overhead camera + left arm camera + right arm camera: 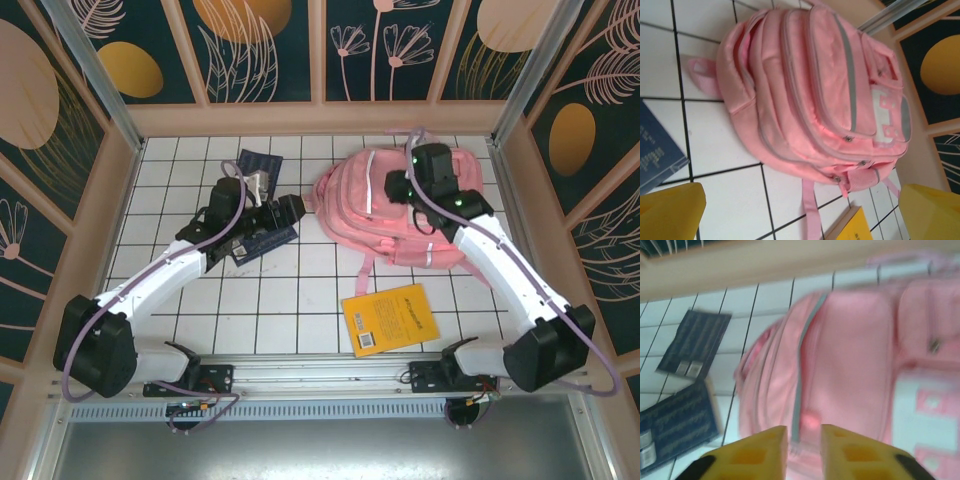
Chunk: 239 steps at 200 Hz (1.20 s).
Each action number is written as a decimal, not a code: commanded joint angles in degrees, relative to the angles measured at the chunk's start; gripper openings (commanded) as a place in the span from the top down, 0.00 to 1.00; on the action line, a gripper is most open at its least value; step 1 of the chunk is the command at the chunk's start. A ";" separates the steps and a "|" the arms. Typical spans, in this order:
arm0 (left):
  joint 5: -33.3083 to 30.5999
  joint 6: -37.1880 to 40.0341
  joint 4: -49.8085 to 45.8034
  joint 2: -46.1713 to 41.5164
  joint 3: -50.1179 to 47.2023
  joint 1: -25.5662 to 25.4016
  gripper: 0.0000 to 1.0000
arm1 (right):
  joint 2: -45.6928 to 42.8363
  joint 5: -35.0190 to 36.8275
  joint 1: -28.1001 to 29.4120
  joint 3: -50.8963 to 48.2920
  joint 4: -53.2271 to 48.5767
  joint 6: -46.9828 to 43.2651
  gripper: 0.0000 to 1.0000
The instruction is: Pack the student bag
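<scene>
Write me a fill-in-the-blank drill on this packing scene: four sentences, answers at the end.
1. The student bag is ____ in colour.
2. The book lying between the bag and the arm bases has a ____ cover.
3. The left gripper points at the bag with its jaws ____.
4. The number of dark blue booklets on the table left of the bag is ____.
Missing words: pink; yellow; open; two.

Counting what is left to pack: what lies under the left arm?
A far dark blue book and a near dark blue book lie on the tiles. The left arm covers the stretch between them, hiding anything there.
</scene>
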 commanded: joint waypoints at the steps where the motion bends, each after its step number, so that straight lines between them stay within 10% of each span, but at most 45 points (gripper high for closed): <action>1: 1.11 0.78 0.19 -0.70 -0.49 0.44 0.01 | 2.27 -3.25 10.02 -6.08 -13.33 2.01 0.93; 53: -3.22 1.72 -3.03 -1.28 1.78 0.59 0.01 | 3.98 -3.90 25.03 -14.93 -20.22 7.47 1.00; 140: -0.52 0.10 -2.39 -1.26 -0.57 2.61 0.01 | 18.51 -8.31 27.30 -21.46 -5.57 7.17 1.00; 239: -4.35 0.52 -4.19 -3.41 -4.08 3.43 0.01 | 41.48 -19.96 24.99 9.46 6.66 5.26 1.00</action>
